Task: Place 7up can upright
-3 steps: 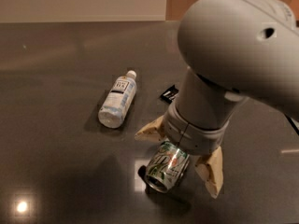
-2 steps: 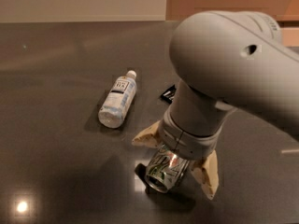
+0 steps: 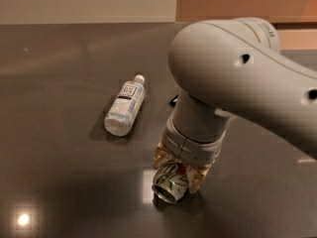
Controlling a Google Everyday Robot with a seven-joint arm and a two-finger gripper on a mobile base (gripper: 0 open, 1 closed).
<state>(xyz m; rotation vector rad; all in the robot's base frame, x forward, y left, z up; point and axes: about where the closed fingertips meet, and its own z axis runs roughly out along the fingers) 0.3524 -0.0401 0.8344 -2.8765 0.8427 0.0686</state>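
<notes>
Reaching down from the upper right of the camera view, the pale grey arm (image 3: 233, 78) ends in the gripper (image 3: 177, 171), which sits low over the dark table (image 3: 59, 58), near the front edge of the picture and a little right of centre. The bulky wrist covers most of the gripper from above, so only the tan fingers (image 3: 159, 156) show, one at the left of the can and one at its lower right. The gap between them is wider than the can, and the 7up can (image 3: 171, 180) sits in it without filling it. Both fingers are still closing toward its sides, though the wrist hides the upper part. The can is not upright: it leans strongly, with one round silver end turned toward the camera and downward, and its green, white and red label faces up. Its lower rim is at or just above the table top, with a dark shadow right beneath it.

A clear plastic bottle (image 3: 125, 105) with a white cap lies on its side on the table, to the left of the gripper and further back, apart from it. Its cap points away from the camera. A small bright reflection (image 3: 22, 219) shows on the table at the lower left.
</notes>
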